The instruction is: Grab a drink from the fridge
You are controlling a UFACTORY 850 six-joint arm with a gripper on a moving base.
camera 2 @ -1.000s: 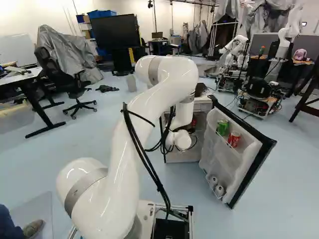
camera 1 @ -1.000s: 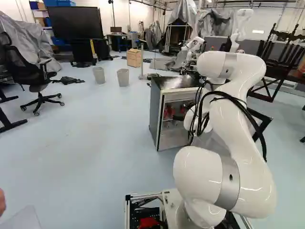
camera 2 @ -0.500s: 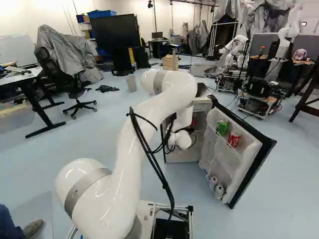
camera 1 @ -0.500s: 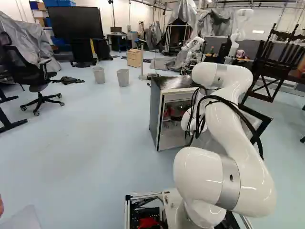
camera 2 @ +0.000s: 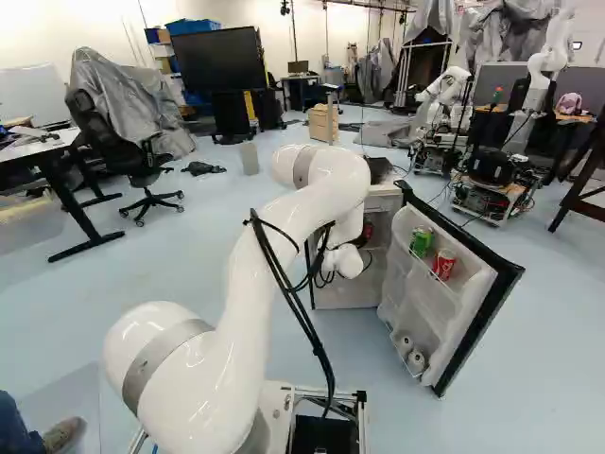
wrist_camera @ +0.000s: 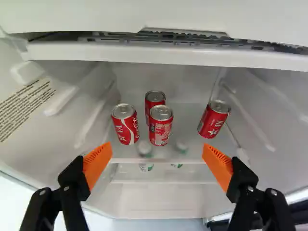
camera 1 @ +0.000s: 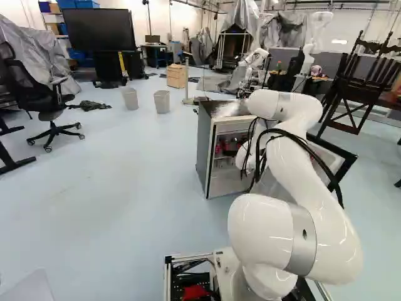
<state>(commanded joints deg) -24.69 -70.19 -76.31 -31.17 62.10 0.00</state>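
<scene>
Four red cans point(wrist_camera: 160, 127) on fridge point(camera 1: 203, 150) shelf point(wrist_camera: 126, 160), ahead of gripper point(wrist_camera: 158, 148), fingers wide apart, nothing held. Arm's point(camera 1: 307, 194) elbow is lower vs. 1 sec ago, base same; reach looks approx. OK, prob. fwd next to near middle can.

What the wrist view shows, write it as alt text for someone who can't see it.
Four red cans sit on a shelf inside an open fridge, three grouped and one apart. Wide-open jaws stand short of them, gripping nothing. Beneath the shelf, two containers show green markings.
</scene>
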